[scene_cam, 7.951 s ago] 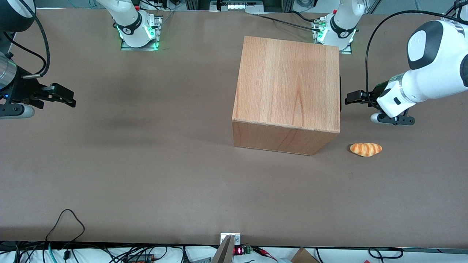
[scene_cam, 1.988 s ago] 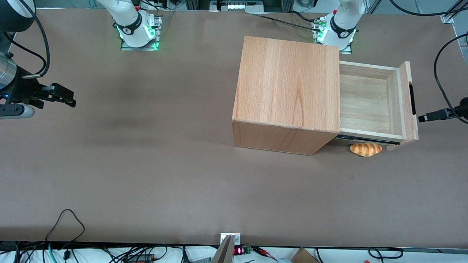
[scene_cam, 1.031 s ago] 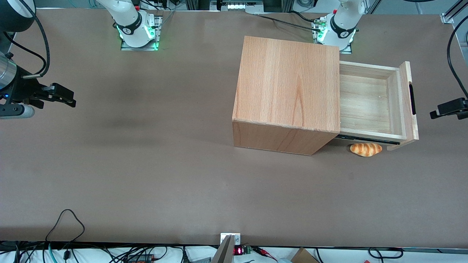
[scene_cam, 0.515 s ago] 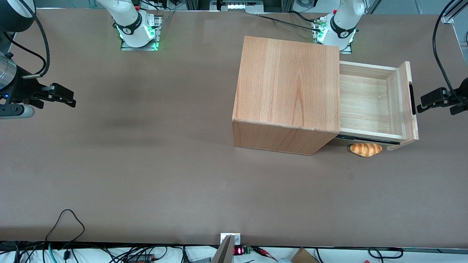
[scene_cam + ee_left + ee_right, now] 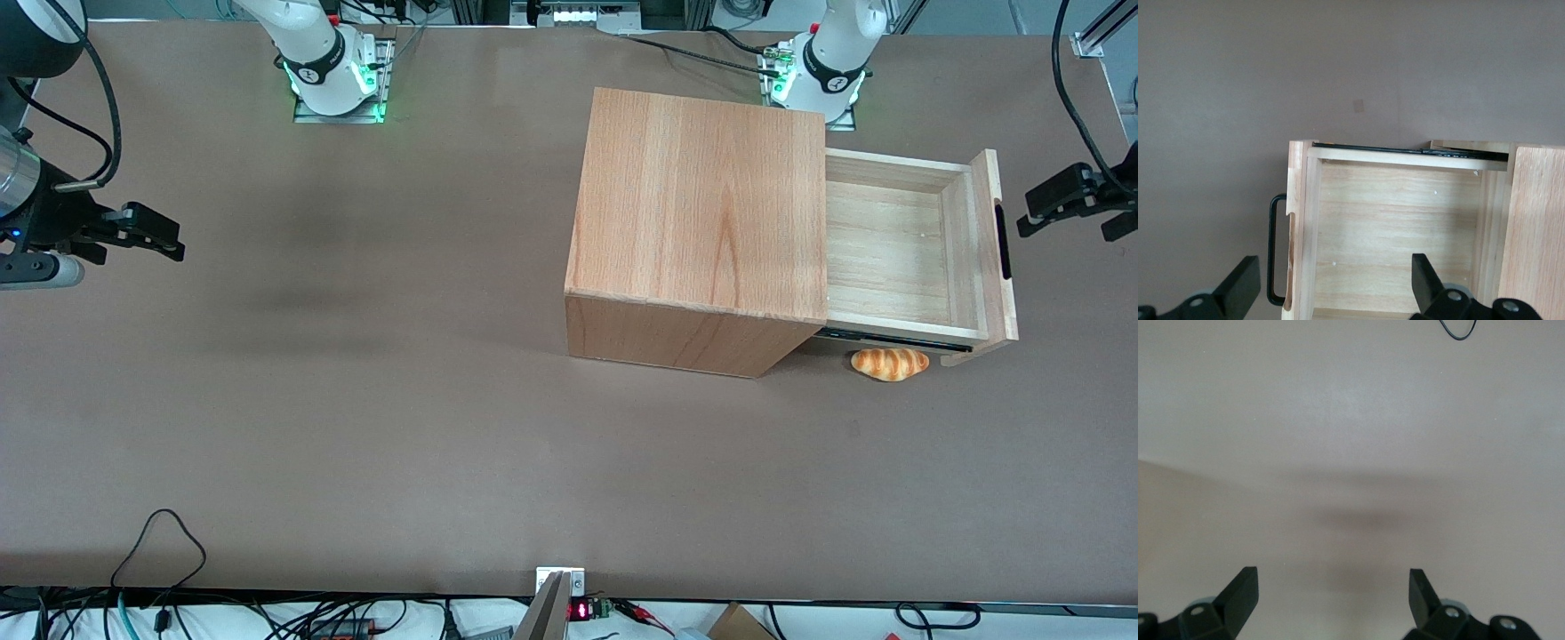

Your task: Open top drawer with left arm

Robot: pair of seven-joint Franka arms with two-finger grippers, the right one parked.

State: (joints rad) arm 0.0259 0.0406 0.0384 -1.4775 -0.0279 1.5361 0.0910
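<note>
While from the front the top drawer [image 5: 898, 249] is seen drawn well out of its cabinet [image 5: 702, 204], with the tool [image 5: 1062, 209] clear of its handle, the wrist view shows the tool's fingers [image 5: 1238, 290] spread, nothing gripped, so the task is judged done.

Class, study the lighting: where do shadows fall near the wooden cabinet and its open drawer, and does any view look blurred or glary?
Front view: sharp, evenly lit; the pulled-out pale-wood top drawer shades the table beneath it, beside the orange bread roll; the boxy wooden cabinet shows no glare. Left wrist view: softer, the drawer's floor is evenly lit, and the open black left gripper hangs above it. Right wrist view: only a faint smudge of shadow on bare table.
</note>
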